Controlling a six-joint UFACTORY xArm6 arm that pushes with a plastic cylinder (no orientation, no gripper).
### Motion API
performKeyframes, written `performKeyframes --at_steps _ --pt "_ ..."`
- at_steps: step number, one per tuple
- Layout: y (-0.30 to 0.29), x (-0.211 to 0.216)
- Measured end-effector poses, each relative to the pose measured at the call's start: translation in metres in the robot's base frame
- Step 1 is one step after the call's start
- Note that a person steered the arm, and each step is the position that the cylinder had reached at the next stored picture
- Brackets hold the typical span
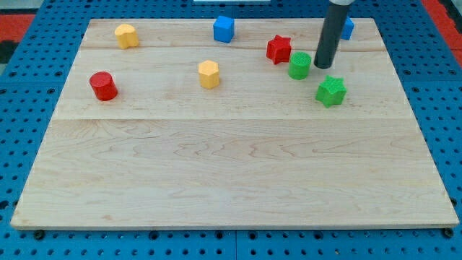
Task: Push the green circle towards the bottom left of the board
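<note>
Upper right of the frame: our rod carries no gripper, so nothing opens or closes. My tip [322, 67] sits just right of the green circle [299, 65], apparently placed to shove it toward the bench's [216, 180] lower left.

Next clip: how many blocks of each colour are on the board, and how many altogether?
Yellow: 2, a block at the view's top left and a hexagon
Red: 2, a cylinder and a star
Blue: 2, a cube and a block partly behind the rod
Green: 2, the circle just left of my tip, and a star
Total: 8
</note>
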State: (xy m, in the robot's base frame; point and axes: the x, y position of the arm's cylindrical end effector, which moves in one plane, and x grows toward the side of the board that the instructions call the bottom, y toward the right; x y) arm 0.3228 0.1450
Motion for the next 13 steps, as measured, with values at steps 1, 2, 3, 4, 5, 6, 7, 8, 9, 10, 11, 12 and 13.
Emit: performKeyframes --at_steps 1,2,3,4,5,6,7,8,9,10,11,12,13 --pt "-0.07 -0.008" --pt "-0.102 -0.007" --pt "-0.141 -0.005" --pt "-0.193 0.013" --pt "-0.193 0.026" --pt "-0.193 0.058" --pt "-0.19 0.1" --pt "-0.178 0.123" --pt "-0.133 0.125" --pt "-0.165 0.16" --pt "-0.222 0.168" --pt "-0.202 0.193" --pt "-0.193 0.196"
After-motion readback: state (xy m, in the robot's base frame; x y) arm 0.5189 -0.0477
